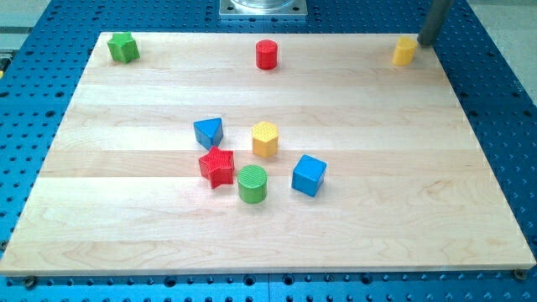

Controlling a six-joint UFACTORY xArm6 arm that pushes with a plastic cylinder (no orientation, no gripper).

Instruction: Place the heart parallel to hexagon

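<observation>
Board [126, 243]: light wooden top on a blue perforated base, eight blocks on it.
Green star [123, 47]: top-left corner of the board, well apart from everything else.
Blue triangle [209, 132]: left of centre, just above the red star.
Red star [217, 166]: centre cluster, just beside the green cylinder on its left; cannot tell if they touch.
Green cylinder [252, 183]: lowest block in the cluster, upright.
Yellow hexagon [265, 138]: centre, right of the blue triangle, above the green cylinder, apart from both.
Red cylinder [267, 54]: top edge, mid-board, alone.
Blue cube [309, 174]: right end of the cluster, apart from the green cylinder.
Yellow heart [404, 51]: top-right corner, far from the hexagon; shape only roughly readable.
Tip [425, 42]: dark rod enters from the view's top, its end just right of the yellow heart, touching or nearly so.
Fingers: none, bare rod, holding nothing.
</observation>
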